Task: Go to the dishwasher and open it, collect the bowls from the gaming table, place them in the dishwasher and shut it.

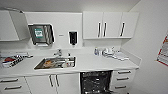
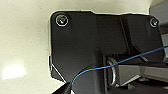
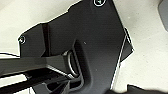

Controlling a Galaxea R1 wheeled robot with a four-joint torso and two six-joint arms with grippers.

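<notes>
Claw states cannot be told; dishwasher (image 1: 96,82) stands open beneath the counter (image 1: 100,63).

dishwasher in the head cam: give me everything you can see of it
The dishwasher is built in under the white counter, to the right of the sink. It stands open: its front shows a dark cavity with pale glints inside that look like wire racks. White cabinet doors flank it on the left and a stack of white drawers on the right. Its door runs off the picture's lower edge, so its pose is unclear. Whether anything is loaded cannot be told.
</notes>
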